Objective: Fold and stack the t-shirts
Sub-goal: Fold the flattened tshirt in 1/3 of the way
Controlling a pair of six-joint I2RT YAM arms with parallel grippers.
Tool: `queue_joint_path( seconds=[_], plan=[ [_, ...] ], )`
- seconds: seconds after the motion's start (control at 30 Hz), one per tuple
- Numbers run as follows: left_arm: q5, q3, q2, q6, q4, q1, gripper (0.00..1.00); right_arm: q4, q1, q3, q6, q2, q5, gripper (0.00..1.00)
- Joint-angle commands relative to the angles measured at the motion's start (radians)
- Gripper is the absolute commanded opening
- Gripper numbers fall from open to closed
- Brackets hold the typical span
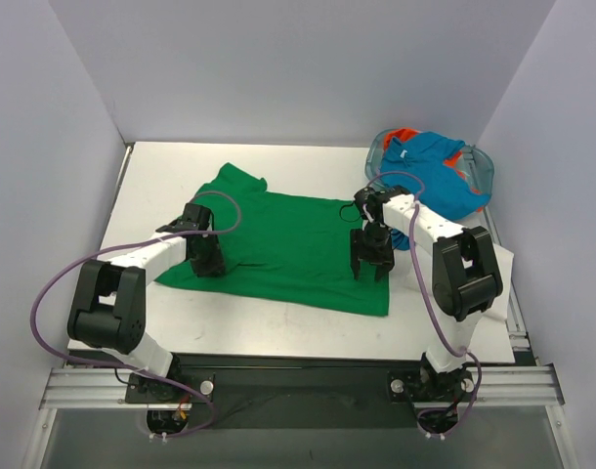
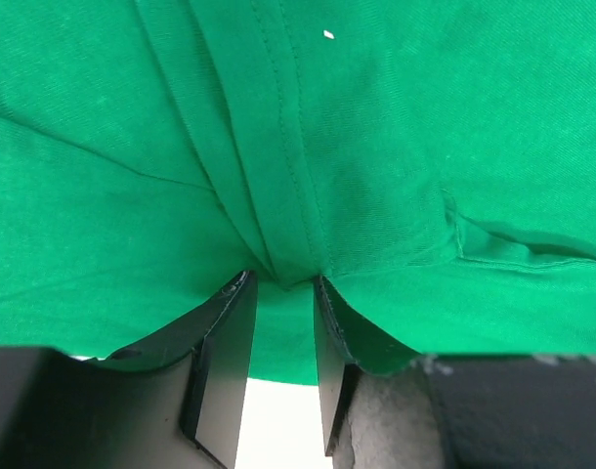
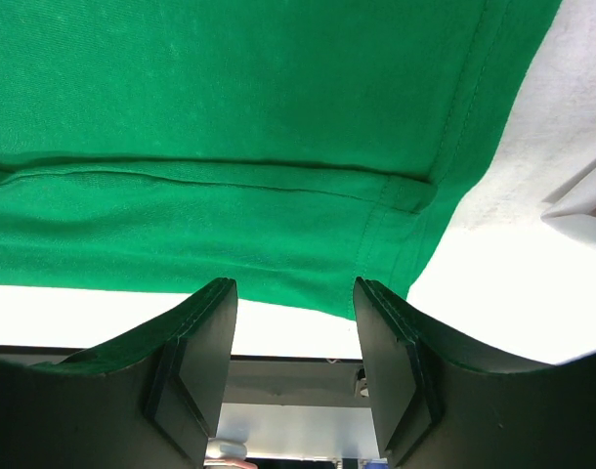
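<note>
A bright green t-shirt (image 1: 288, 239) lies spread across the middle of the table. My left gripper (image 1: 206, 256) is at its near left edge, closing on a pinched fold of the green t-shirt (image 2: 376, 147) that bunches between the fingertips of the gripper (image 2: 281, 281). My right gripper (image 1: 371, 266) is over the shirt's near right part. Its jaws (image 3: 293, 285) stand half open and empty just above the hemmed corner of the green cloth (image 3: 230, 117). A turquoise blue t-shirt (image 1: 430, 171) lies heaped at the back right, with a bit of orange-red t-shirt (image 1: 405, 135) showing behind it.
The blue and orange-red shirts lie in a clear plastic bin (image 1: 484, 166) at the back right corner. The white table (image 1: 278, 327) is enclosed by pale walls at the left, back and right. A white sheet (image 1: 503, 259) lies by the right arm.
</note>
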State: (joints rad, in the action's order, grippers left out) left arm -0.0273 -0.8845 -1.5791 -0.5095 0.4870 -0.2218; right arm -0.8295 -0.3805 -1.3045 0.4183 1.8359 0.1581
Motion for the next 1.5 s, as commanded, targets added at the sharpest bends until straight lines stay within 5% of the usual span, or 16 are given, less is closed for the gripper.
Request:
queue_joint_path(
  seconds=[0.0,0.27,0.43,1.47],
  plan=[
    [-0.026,-0.024,-0.009,-0.006,-0.045,-0.004,0.4,-0.057,0.002,-0.002,0.008,-0.043,-0.005,0.52],
    [-0.033,-0.045,-0.004,0.006,-0.044,-0.002,0.21,-0.059,-0.001,-0.013,0.017,-0.03,0.001,0.52],
    [-0.065,-0.056,-0.016,0.02,-0.068,-0.004,0.0,-0.057,0.0,-0.019,0.02,-0.026,0.004,0.52],
    [-0.095,-0.332,-0.243,0.118,-0.074,-0.07,0.0,-0.089,0.005,-0.145,0.007,0.057,-0.011,0.52]
  ],
)
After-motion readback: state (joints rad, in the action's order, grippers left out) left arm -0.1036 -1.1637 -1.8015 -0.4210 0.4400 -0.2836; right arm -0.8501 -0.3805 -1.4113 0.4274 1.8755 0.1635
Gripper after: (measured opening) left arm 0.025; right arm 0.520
